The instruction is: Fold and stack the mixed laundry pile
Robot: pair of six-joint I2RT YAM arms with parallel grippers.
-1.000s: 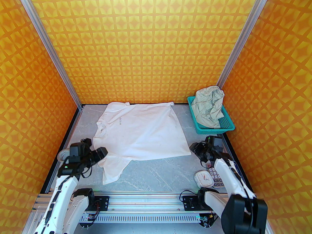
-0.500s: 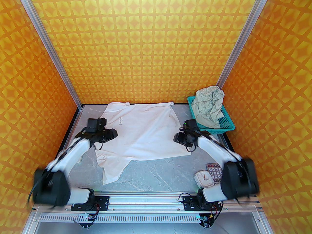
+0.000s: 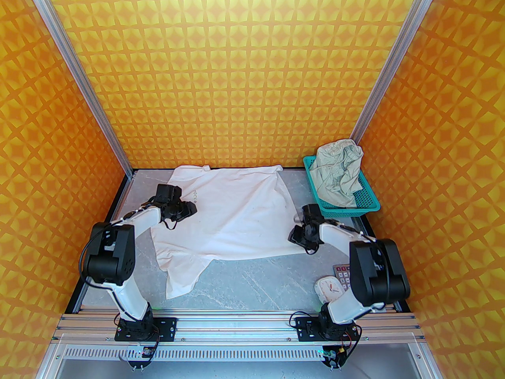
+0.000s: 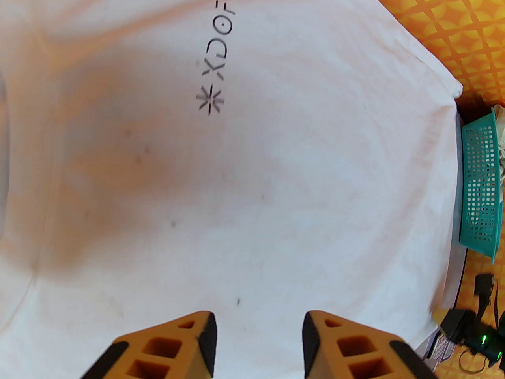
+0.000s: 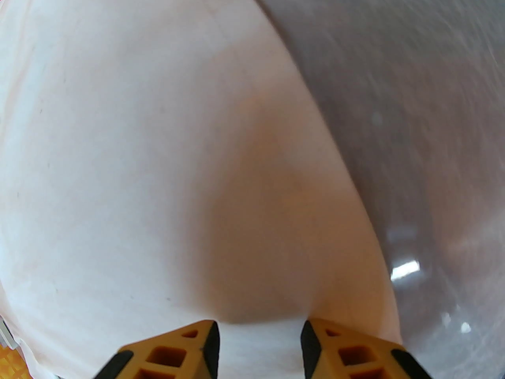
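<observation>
The white T-shirt [image 3: 236, 219] lies spread on the grey table, its small dark lettering [image 4: 216, 57] facing up. My left gripper [image 3: 190, 208] hovers low over the shirt's left chest, just beside the lettering, with orange fingers [image 4: 189, 346] apart and flat cloth showing in the gap. My right gripper [image 3: 294, 236] hangs over the shirt's right edge; its fingers [image 5: 339, 349] are also apart, above the cloth where it meets the bare table [image 5: 414, 93]. The pale greenish shorts [image 3: 338, 172] sit crumpled in the teal basket [image 3: 371, 207] at the back right.
A white clock [image 3: 330, 288] and a calculator [image 3: 342, 274] lie near the right arm's base. Orange patterned walls close in the table on three sides. The basket [image 4: 479, 188] stands just beyond the shirt's right edge. Bare table lies in front of the shirt.
Both arms have swung from the table's near corners forward and inward, over the shirt. The jaws of both grippers have narrowed somewhat. The shirt's left edge has not shifted.
</observation>
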